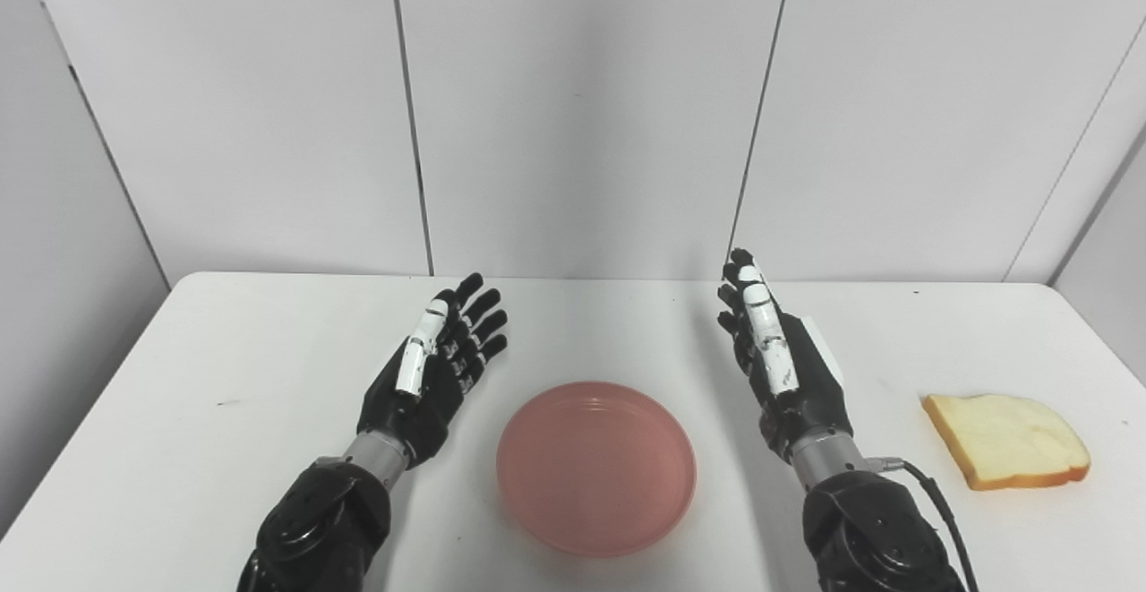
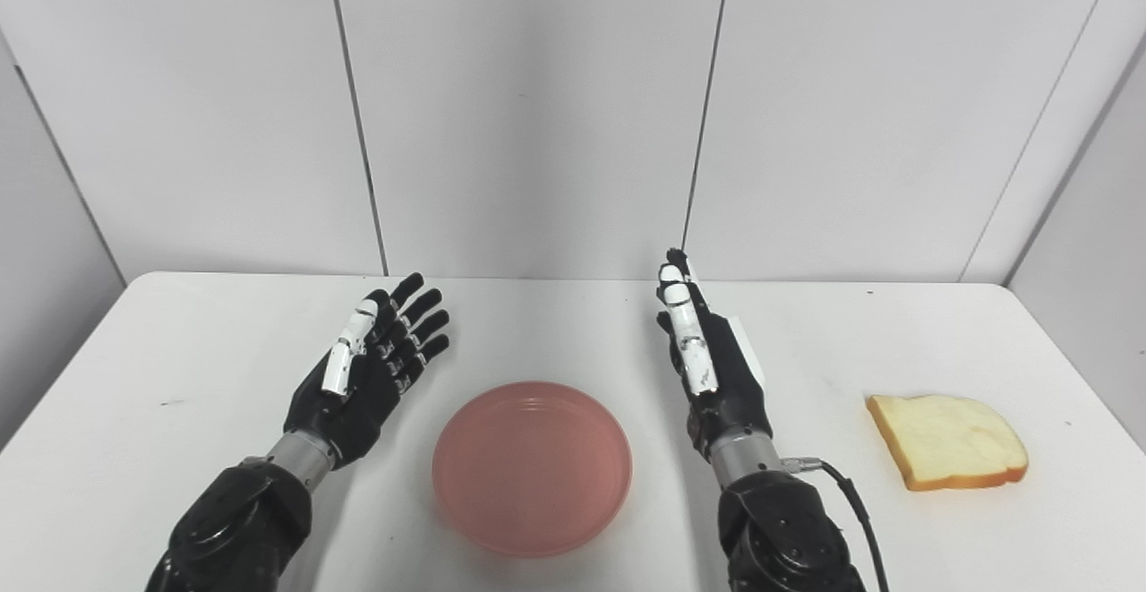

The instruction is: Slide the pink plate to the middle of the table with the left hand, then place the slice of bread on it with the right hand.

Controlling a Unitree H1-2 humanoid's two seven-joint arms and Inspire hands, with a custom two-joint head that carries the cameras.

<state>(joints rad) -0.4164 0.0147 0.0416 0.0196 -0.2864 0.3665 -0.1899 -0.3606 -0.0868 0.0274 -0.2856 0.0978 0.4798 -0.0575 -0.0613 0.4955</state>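
A round pink plate (image 1: pixel 596 467) lies on the white table (image 1: pixel 224 368) near the front edge, about midway between my two arms, with nothing on it. A slice of bread (image 1: pixel 1007 439) with a tan crust lies flat on the table at the right. My left hand (image 1: pixel 436 368) hovers just left of the plate, palm turned inward, fingers spread, holding nothing. On the other side of the plate my right hand (image 1: pixel 777 355) is open too, fingers straight and pointing away from me, well left of the bread.
Grey wall panels (image 1: pixel 573 108) stand close behind the table's far edge. A black cable (image 1: pixel 931 493) runs from my right wrist toward the front edge.
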